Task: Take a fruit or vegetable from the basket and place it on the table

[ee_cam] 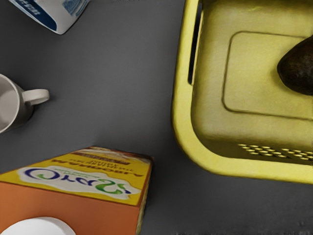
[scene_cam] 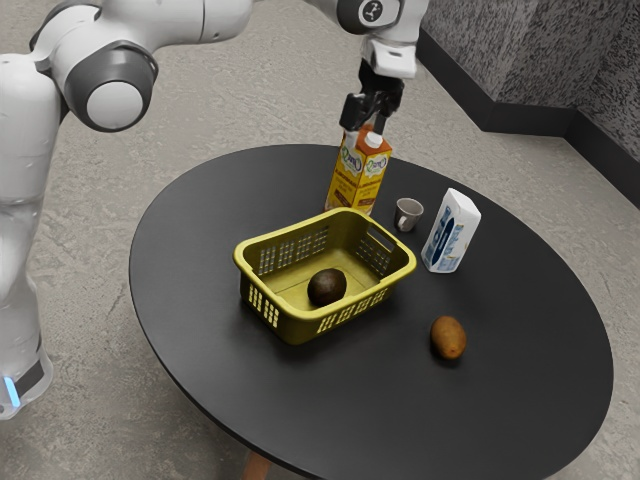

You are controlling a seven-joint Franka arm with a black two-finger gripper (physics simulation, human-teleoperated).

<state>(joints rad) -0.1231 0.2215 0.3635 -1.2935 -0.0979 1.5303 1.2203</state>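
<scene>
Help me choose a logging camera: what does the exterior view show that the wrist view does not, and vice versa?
Exterior view: white jointed arm, black two-finger gripper, brown oval produce item on a round black table, grey room floor and walls.

Wrist view: no extra object; a closer look down into the yellow plastic basket.

Both: that basket, the dark rounded produce item in it, tabletop, orange-and-yellow carton with white cap, small pale handled cup, white-and-blue package.

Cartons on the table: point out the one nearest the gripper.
The orange-and-yellow carton with the white cap, which looks to be just under the gripper. The white-and-blue carton stands farther off, past the cup.
</scene>
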